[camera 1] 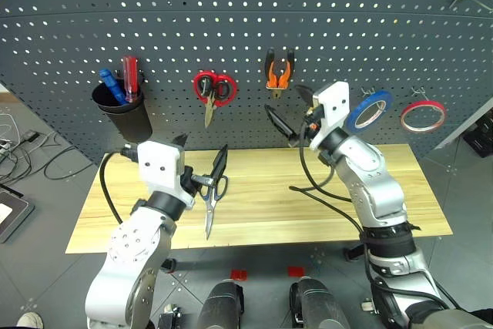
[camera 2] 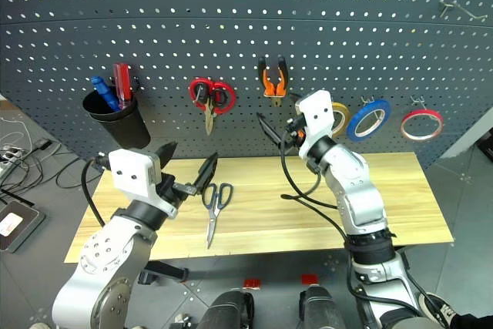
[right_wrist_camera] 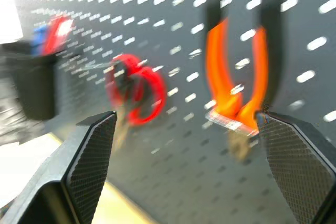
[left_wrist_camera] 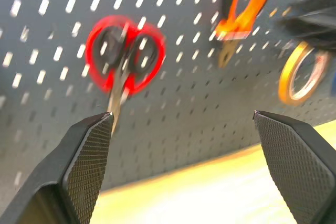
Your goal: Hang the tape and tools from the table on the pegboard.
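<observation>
Grey-handled scissors (camera 2: pixel 213 204) lay on the desk (camera 2: pixel 323 213); orange pliers (camera 2: pixel 274 78) hung on the pegboard (camera 2: pixel 231 13). We saw both grippers, left (camera 2: pixel 185 164) and right (camera 2: pixel 276 126), with fingers spread, empty.

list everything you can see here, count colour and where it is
pegboard: 1, dark grey, behind table
table: 1, light wood
pliers: 1, orange-black, hung on pegboard
red scissors: 1, hung left of pliers
grey-handled scissors: 1, flat on table
cup: 1, black, on pegboard, holds red and blue screwdrivers
tape rolls: yellow, blue, red, hung in a row at right
left gripper: black, open, empty
right gripper: black, open, empty
</observation>
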